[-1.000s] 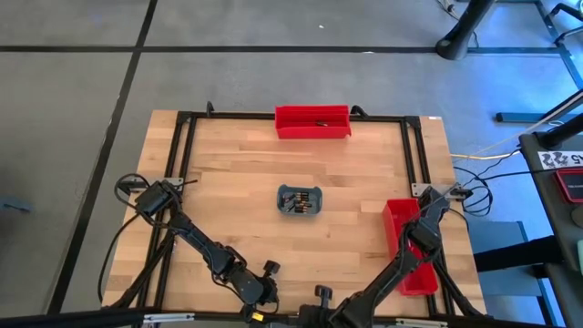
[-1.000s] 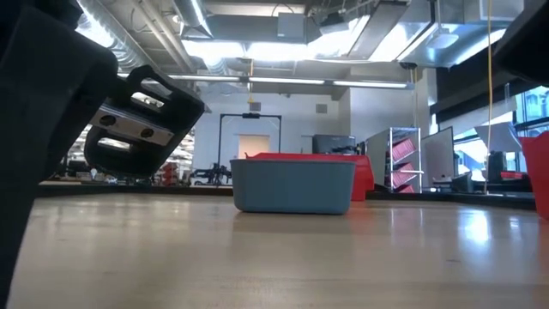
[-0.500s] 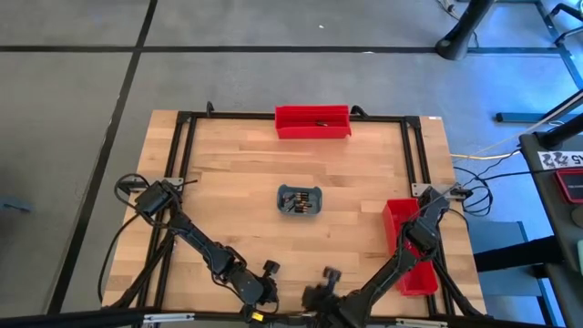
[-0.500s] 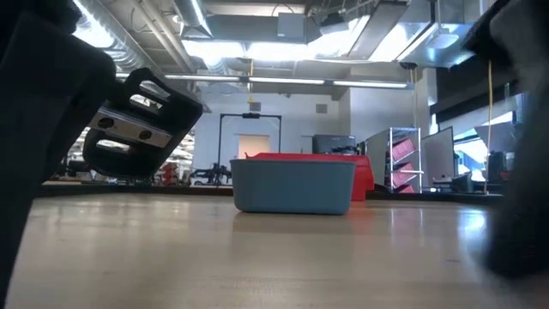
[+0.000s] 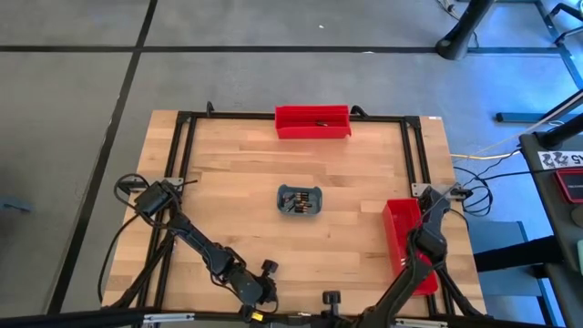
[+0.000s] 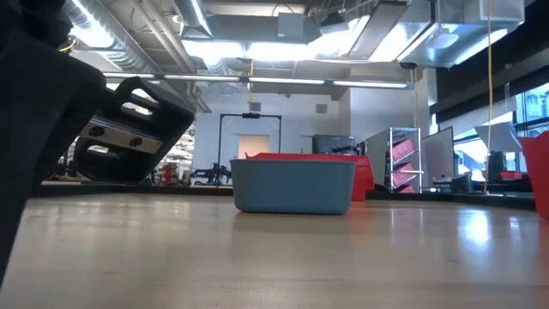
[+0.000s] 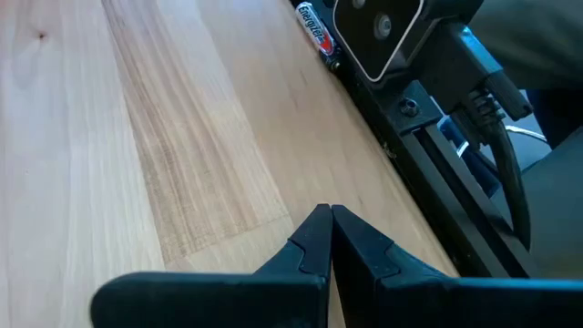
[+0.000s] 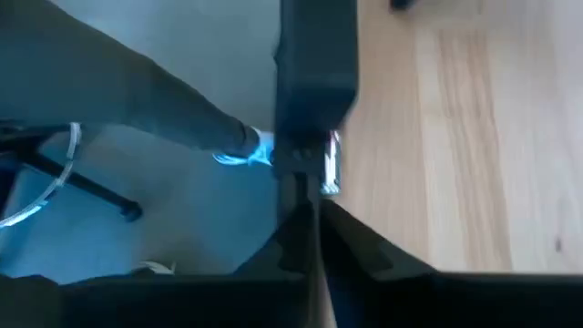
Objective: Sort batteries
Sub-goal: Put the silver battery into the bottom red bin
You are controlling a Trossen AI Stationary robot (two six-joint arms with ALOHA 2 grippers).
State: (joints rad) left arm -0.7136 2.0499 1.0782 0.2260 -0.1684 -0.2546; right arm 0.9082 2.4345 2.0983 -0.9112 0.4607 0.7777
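Observation:
Several batteries (image 5: 299,200) lie in the small grey-blue tray (image 5: 282,193) at the table's middle; the low view shows that tray (image 6: 292,184) only from its side. One battery (image 5: 321,122) lies in the far red bin (image 5: 312,121). Another battery (image 7: 314,25) lies on the wood against the black frame. My left gripper (image 5: 144,189) is at the table's near edge, its fingertips (image 7: 326,211) shut over bare wood short of that battery. My right gripper (image 5: 441,193) is at the table's near edge, left of the right red bin (image 5: 405,241); its fingers (image 8: 308,211) are together with nothing between them.
A black frame (image 5: 187,146) runs round the tabletop, with a bracket and cables (image 5: 455,191) at the right edge. A dark arm part with a silver plate (image 6: 129,129) fills the low view's left. Bare wood lies between the tray and both red bins.
My right arm has swung: its lower part shifted slightly at the table's near middle, and the dark mass that crossed the low view's right side is gone, baring the right red bin's edge. The dark arm part at the low view's left has tipped slightly.

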